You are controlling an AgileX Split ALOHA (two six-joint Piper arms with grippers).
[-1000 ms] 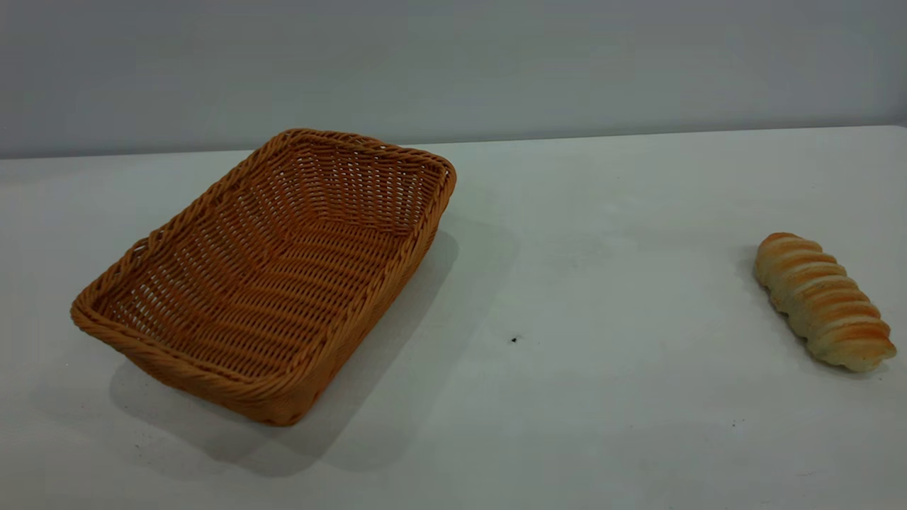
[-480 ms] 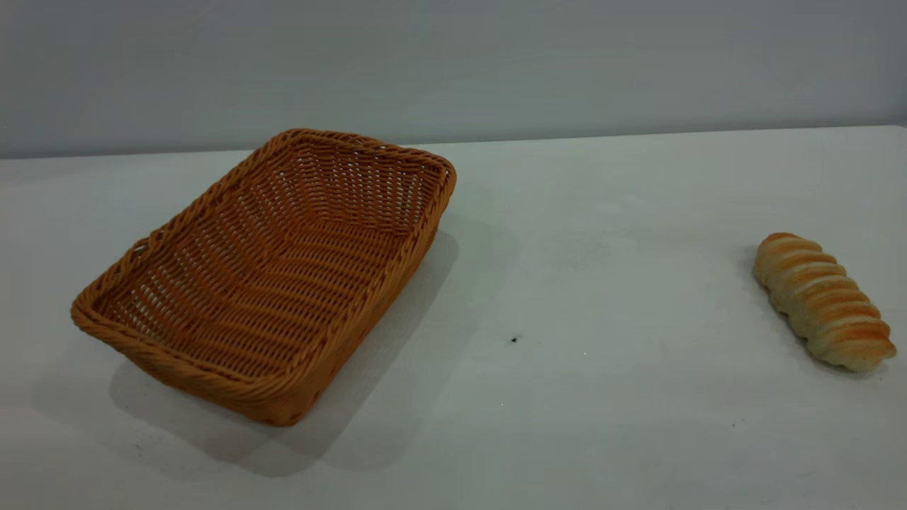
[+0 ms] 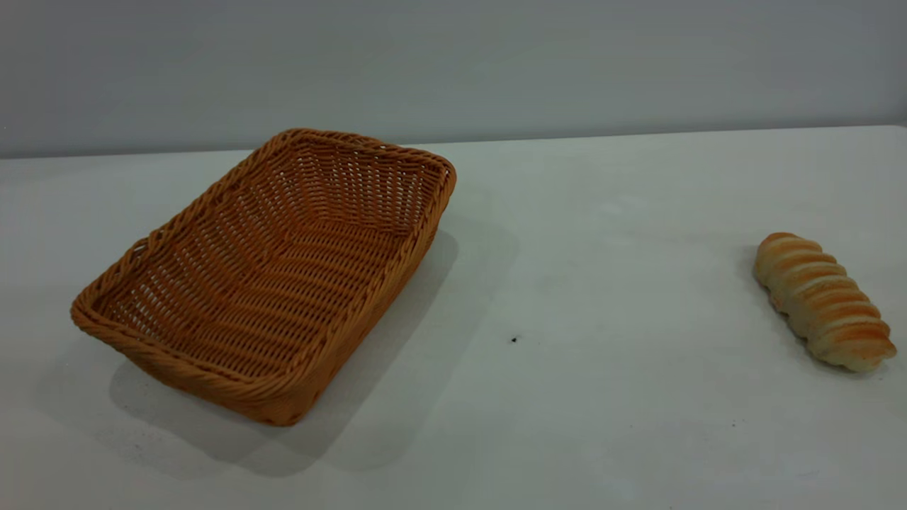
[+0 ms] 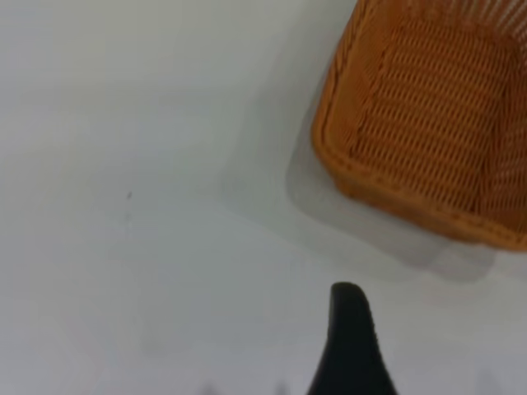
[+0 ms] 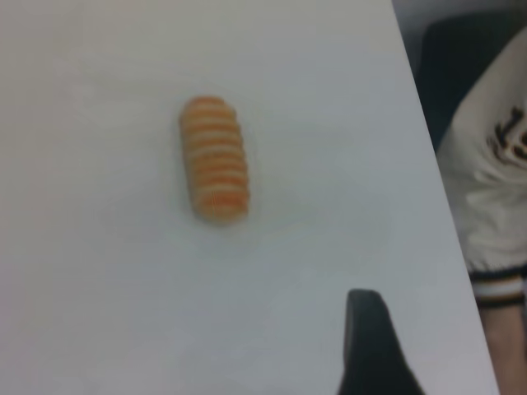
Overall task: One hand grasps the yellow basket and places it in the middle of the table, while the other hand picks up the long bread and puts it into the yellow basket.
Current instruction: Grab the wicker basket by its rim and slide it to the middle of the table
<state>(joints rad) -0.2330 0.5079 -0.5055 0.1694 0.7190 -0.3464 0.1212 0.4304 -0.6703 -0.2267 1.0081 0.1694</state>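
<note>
The yellow basket (image 3: 354,188) is empty and stands on the left part of the white table (image 3: 602,283), turned at an angle. It also shows in the left wrist view (image 4: 428,107). The long bread (image 3: 822,301) lies on the table at the far right, well apart from the basket, and it shows in the right wrist view (image 5: 216,159). Neither gripper shows in the exterior view. My left gripper (image 4: 350,346) shows only as a black tip above bare table, short of the basket's corner. My right gripper (image 5: 370,346) shows only as a black tip above bare table, short of the bread.
A tiny dark speck (image 3: 514,340) marks the table between basket and bread. In the right wrist view the table's edge (image 5: 445,206) runs close past the bread, and a person in a white sleeve (image 5: 494,173) is beyond it. A grey wall stands behind the table.
</note>
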